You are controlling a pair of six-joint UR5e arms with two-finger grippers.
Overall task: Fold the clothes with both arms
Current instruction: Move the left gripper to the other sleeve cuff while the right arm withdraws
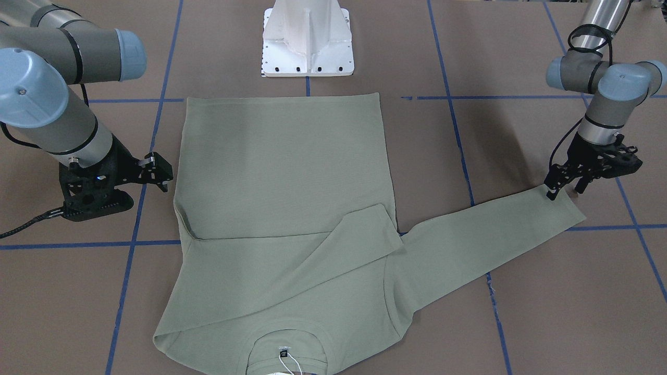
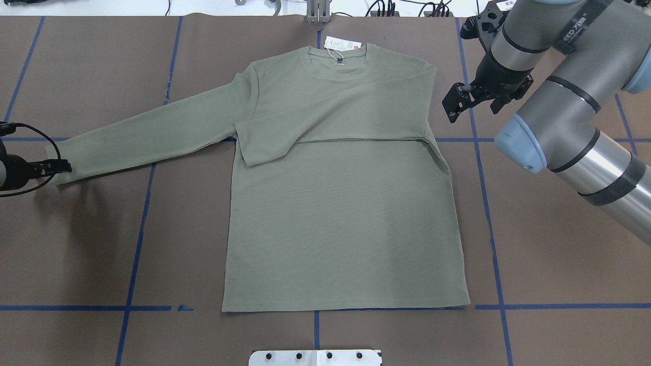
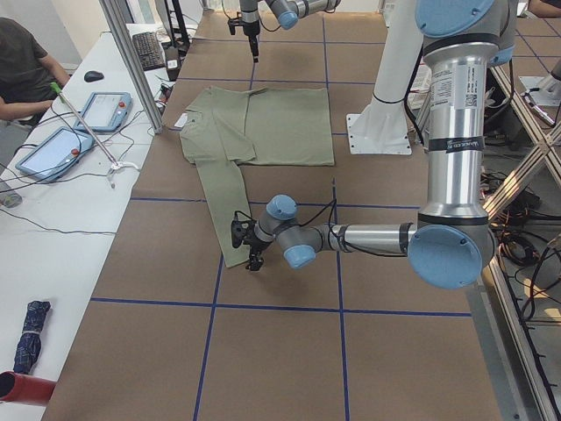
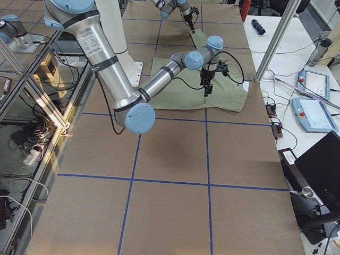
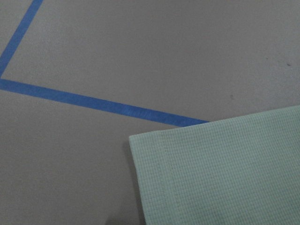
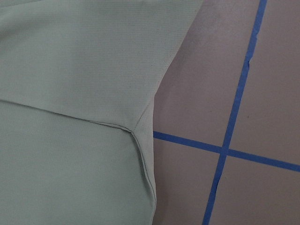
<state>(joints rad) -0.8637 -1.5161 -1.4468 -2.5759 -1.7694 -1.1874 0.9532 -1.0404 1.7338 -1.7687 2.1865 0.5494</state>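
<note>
The sage-green long-sleeved shirt (image 2: 346, 203) lies flat on the brown table, collar away from the robot, with a white hang tag (image 2: 343, 44) at the neck. One sleeve (image 2: 330, 122) is folded across the chest. The other sleeve (image 2: 147, 134) stretches out straight towards the robot's left. My left gripper (image 1: 565, 191) stands open low over that sleeve's cuff (image 5: 215, 173), which lies flat on the table. My right gripper (image 2: 470, 104) hovers open beside the folded shoulder edge (image 6: 138, 136), holding nothing.
The white pedestal base (image 1: 307, 41) stands at the shirt's hem side. Blue tape lines (image 2: 135, 254) grid the table. Beyond the collar side, a white side table holds tablets (image 3: 110, 110) and cables, with a seated person (image 3: 22, 70) beside it.
</note>
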